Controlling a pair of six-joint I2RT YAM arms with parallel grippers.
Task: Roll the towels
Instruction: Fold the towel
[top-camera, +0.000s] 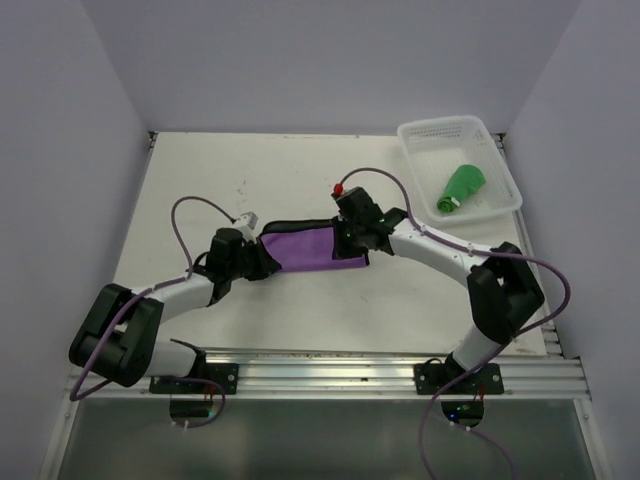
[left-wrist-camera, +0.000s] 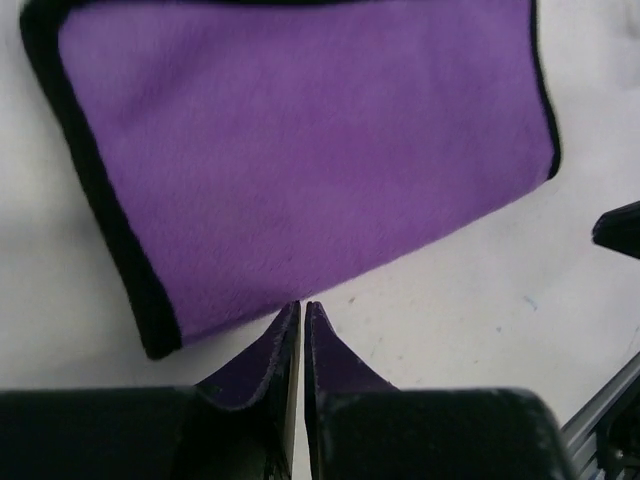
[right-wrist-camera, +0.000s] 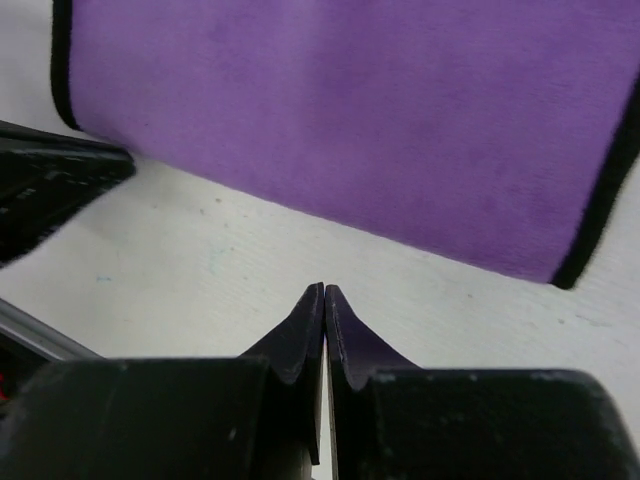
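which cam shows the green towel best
Top external. It is the only view with the green towel in frame: it lies rolled up inside the white basket at the table's far right corner. The left and right wrist views show nothing of it, only the purple towel and bare table.

Soft, even overhead light casts only faint shadows on the white tabletop (top-camera: 290, 185); the top view is crisp, while both wrist views render the soft purple black-edged cloth (left-wrist-camera: 300, 150) and the near dark fingertips (left-wrist-camera: 272, 360) slightly blurred.
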